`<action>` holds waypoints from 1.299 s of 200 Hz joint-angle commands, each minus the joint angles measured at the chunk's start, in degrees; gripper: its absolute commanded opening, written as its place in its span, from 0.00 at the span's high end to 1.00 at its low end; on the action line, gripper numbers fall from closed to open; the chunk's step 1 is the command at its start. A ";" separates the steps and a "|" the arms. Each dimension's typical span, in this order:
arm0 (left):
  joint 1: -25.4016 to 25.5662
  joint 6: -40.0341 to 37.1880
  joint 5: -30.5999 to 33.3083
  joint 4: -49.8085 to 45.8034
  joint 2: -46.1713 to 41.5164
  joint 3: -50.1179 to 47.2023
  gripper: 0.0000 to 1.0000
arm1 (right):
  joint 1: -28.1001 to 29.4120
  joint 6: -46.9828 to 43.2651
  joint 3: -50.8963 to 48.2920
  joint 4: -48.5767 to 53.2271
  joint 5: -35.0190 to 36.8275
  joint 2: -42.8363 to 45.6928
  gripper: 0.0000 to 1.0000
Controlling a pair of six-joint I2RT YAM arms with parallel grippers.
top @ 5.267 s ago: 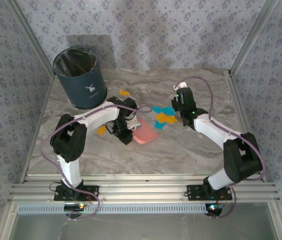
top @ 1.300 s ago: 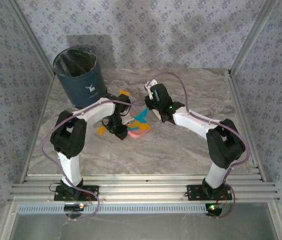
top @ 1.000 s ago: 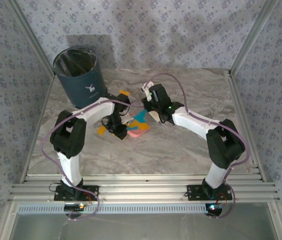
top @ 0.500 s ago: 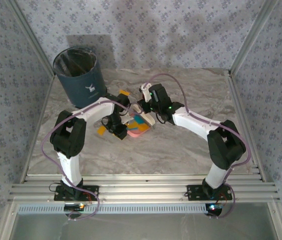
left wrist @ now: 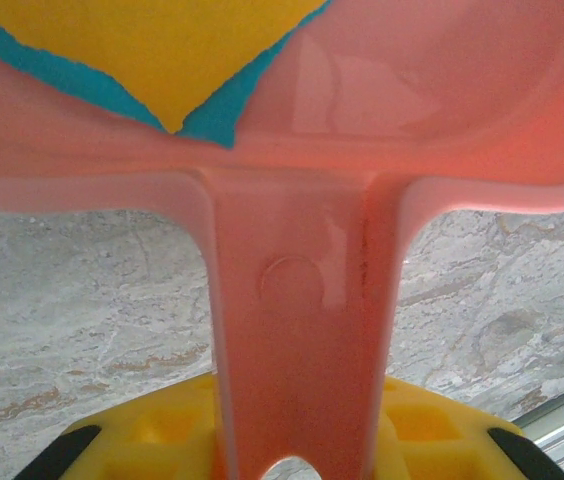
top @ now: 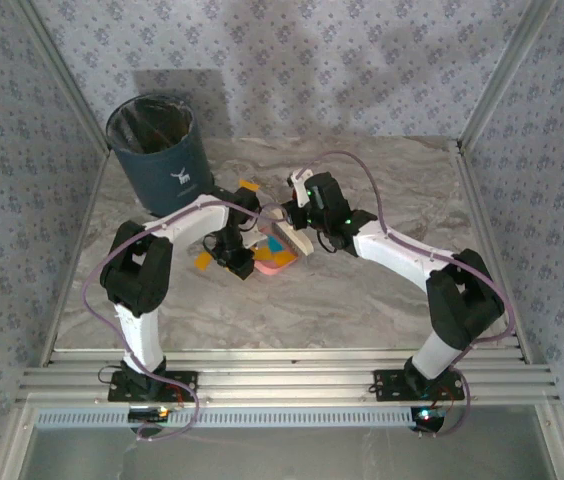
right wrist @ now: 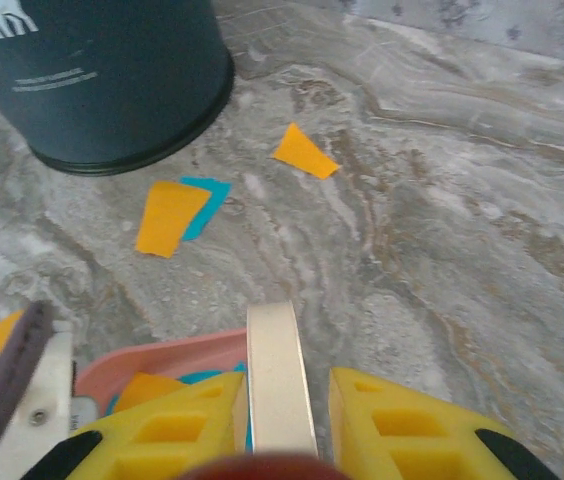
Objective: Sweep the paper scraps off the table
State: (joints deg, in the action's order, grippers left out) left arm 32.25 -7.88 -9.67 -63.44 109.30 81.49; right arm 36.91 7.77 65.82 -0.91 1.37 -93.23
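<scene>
Top external view: the pink plastic dustpan [top: 268,267], bare a few seconds earlier, now carried the orange-yellow and cyan paper scraps [left wrist: 162,40] that had lain clustered on the grey marble-patterned counter [top: 382,300] between the arms. The right arm had swept leftward to push them in, so the main pile looked collected. The left claw [left wrist: 302,440] was clamped nearly shut on the dustpan's handle. The right claw [right wrist: 280,400] was partly closed on a cream flat sweeping tool [right wrist: 275,350]. A few thin, torn-edged pieces were left loose on the counter near the dark blue round bin [right wrist: 102,70].
</scene>
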 commanded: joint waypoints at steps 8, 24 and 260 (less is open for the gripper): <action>0.20 -0.16 -0.98 -2.00 0.49 0.65 1.00 | 0.62 0.49 -1.51 -2.01 8.37 2.90 1.00; 0.31 -0.30 -0.98 -1.95 0.57 0.62 1.00 | 0.71 0.57 -2.31 -3.03 11.15 3.45 1.00; 0.49 -0.30 -0.95 -1.95 0.66 0.52 1.00 | -0.74 4.31 -0.17 -1.83 -5.66 1.16 1.00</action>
State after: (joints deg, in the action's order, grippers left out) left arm 32.36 -7.90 -9.82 -63.44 109.32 81.49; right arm 36.36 10.31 65.08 -1.96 -2.44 -93.86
